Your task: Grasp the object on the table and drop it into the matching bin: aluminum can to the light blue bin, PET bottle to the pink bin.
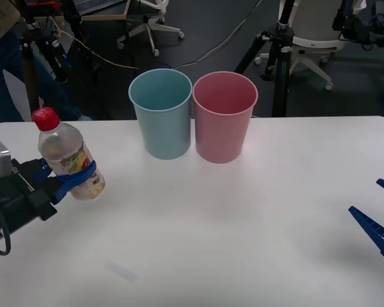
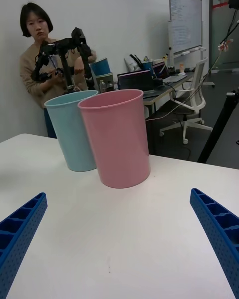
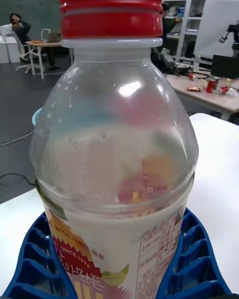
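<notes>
Left claw (image 1: pixel 69 181): clenched on the PET bottle (image 1: pixel 69 157), blue fingers (image 3: pixel 191 259) hugging the label band from both sides.
PET bottle: red cap up, leaning slightly, lifted off the desk (image 1: pixel 243 243) and well to the left of the pink bin (image 1: pixel 224 116), nearer the robot than it.
Step in hand: the grasp is made and the lift looks done, so I judge this as the carry toward the bin.
Next move: it calls for a sweep rightward and forward, up over the light blue bin (image 1: pixel 161 113), until the bottle hangs above the pink bin's rim; only then let go. Stopping short would mean the wrong bucket.
Left arm pose: raised at the desk's left edge, wrist level, reaching inward with the bottle out in front.
Light blue bin: touching or just beside the pink bin, on its left.
Right claw (image 1: pixel 379 214): released, fingers spread wide, parked in the air at the desk's right edge, well apart from the pink bin.
</notes>
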Robot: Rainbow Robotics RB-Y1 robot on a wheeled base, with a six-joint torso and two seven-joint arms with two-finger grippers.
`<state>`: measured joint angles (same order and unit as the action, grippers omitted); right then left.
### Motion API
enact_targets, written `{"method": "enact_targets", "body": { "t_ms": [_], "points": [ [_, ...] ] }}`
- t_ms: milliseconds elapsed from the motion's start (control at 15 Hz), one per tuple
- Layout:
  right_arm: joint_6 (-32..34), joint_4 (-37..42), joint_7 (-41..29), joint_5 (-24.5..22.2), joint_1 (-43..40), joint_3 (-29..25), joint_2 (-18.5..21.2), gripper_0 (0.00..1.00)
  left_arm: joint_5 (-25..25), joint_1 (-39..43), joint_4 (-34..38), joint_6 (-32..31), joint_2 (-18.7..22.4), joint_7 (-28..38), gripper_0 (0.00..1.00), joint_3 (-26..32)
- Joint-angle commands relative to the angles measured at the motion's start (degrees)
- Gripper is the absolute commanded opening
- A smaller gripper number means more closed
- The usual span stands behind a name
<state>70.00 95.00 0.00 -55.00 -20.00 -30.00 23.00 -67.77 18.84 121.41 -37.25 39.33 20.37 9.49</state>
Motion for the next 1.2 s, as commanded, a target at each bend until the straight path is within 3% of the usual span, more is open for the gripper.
{"method": "enact_targets", "body": {
  "t_ms": [67, 200, 333, 733, 1067, 1200],
  "points": [
    [0.00, 0.00, 0.00, 0.00, 0.00, 0.00, 0.00, 1.00, 0.01, -3.46, 2.52, -0.02, 3.48, 1.25, 0.00, -1.49],
    [0.00, 0.00, 0.00, 0.00, 0.00, 0.00, 0.00, 1.00, 0.01, -7.33, 2.78, -0.02, 5.06, 2.31, 0.00, -2.90],
    [0.00, 0.00, 0.00, 0.00, 0.00, 0.00, 0.00, 1.00, -0.52, -13.13, 2.70, 0.07, 6.90, 8.55, 0.00, -5.63],
    [0.00, 0.00, 0.00, 0.00, 0.00, 0.00, 0.00, 1.00, -14.41, -29.30, 1.29, 0.07, 7.17, 27.01, 0.00, -14.41],
    [0.00, 0.00, 0.00, 0.00, 0.00, 0.00, 0.00, 1.00, -12.83, -45.47, -9.43, 0.07, 6.20, 28.50, 0.00, -23.56],
    [0.00, 0.00, 0.00, 0.00, 0.00, 0.00, 0.00, 1.00, -14.14, -49.69, -13.65, 0.07, 3.21, 27.97, 0.00, -24.70]
  ]
}}
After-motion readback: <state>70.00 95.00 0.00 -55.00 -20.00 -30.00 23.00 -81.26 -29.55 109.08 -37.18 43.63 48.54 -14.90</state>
